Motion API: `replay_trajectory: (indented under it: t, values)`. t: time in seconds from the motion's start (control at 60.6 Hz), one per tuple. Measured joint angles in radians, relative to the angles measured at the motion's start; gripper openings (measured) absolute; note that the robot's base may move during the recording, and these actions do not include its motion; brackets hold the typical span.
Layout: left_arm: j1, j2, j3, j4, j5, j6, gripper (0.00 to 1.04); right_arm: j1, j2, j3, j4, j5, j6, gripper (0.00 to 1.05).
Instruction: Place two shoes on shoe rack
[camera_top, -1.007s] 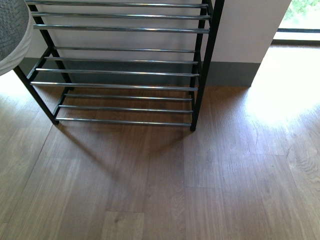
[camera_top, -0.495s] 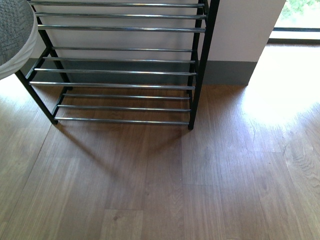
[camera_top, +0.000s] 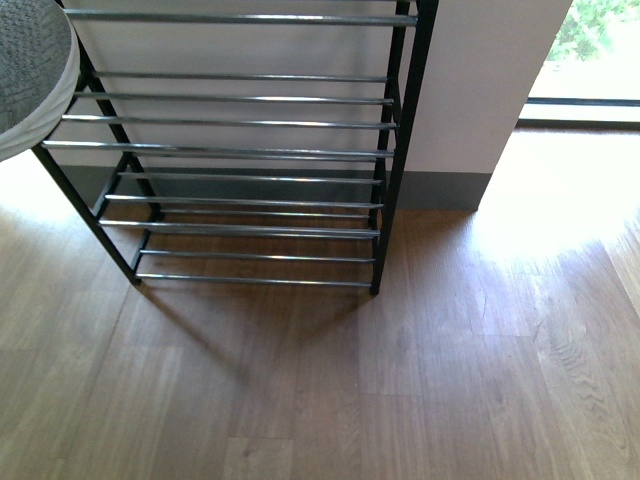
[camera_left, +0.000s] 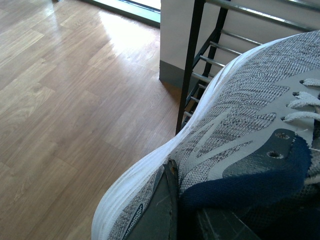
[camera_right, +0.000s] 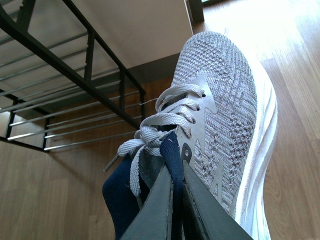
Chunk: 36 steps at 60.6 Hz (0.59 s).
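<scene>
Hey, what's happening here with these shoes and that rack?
A two-armed robot is holding a pair of shoes. Its left claw is clamped on the navy collar of one grey knit sneaker with a thick white sole, and its right claw grips the matching second sneaker the same way. Both are held in the air over the wooden floor, near the black-framed shoe rack with silvery rods. Neither shoe is on it yet.
</scene>
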Motion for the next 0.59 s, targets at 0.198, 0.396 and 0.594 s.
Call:
replay_trajectory:
  t: [0.198, 0.396, 0.594]
  values:
    - [0.000, 0.000, 0.000, 0.000, 0.000, 0.000, 0.02, 0.000, 0.000, 0.000, 0.000, -0.002, 0.000, 0.01]
    - [0.000, 0.000, 0.000, 0.000, -0.001, 0.000, 0.02, 0.000, 0.000, 0.000, 0.000, -0.003, 0.000, 0.01]
    - [0.000, 0.000, 0.000, 0.000, -0.002, 0.000, 0.02, 0.000, 0.000, 0.000, 0.000, -0.001, 0.000, 0.01]
